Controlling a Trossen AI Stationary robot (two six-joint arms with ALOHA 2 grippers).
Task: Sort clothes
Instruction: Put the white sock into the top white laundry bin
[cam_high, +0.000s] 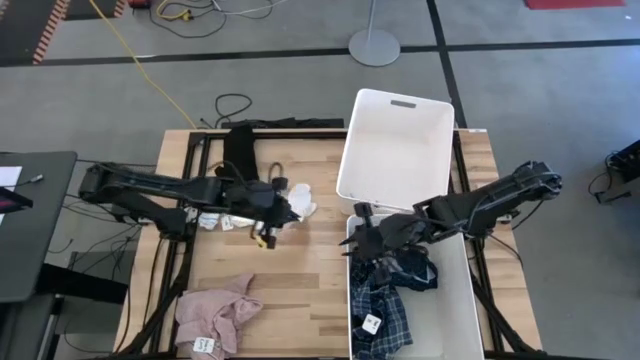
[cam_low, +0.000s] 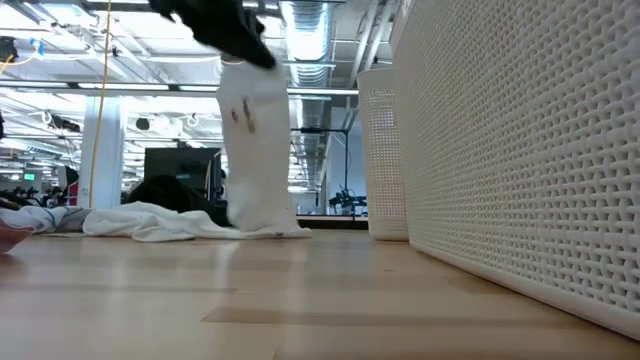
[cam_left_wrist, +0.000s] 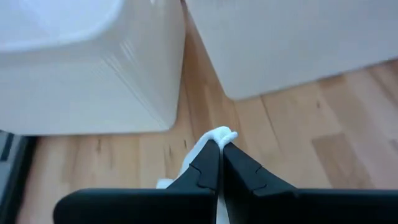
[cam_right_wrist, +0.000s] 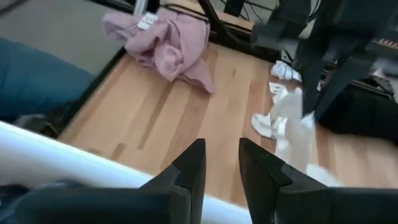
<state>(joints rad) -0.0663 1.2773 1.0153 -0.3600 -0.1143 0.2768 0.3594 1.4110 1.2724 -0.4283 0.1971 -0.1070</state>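
Observation:
My left gripper (cam_high: 288, 212) is shut on a white sock (cam_low: 255, 150) at the table's middle, left of the two bins. The sock hangs down, and its lower end (cam_low: 270, 230) touches the table. More white socks (cam_high: 215, 220) lie to the left of it. A pink piece (cam_high: 215, 315) lies at the near left and a black piece (cam_high: 240, 150) at the far edge. My right gripper (cam_high: 360, 240) is open and empty over the near bin's left rim. A blue plaid shirt (cam_high: 385, 315) and a dark navy piece (cam_high: 405, 270) lie in that bin. My left gripper pinches a bunched top end of the white sock (cam_left_wrist: 219, 135) between its two fingertips. A little cloth sticks out past the tips. The sock hangs upright below the fingers (cam_low: 225, 30), with its lower end on the table.
Two white plastic bins stand at the right: the far one (cam_high: 395, 150) shows nothing inside it, and the near one (cam_high: 455, 300) holds clothes. Bare wood lies between the pink piece and the near bin. The table's black frame rails run along its left and right sides.

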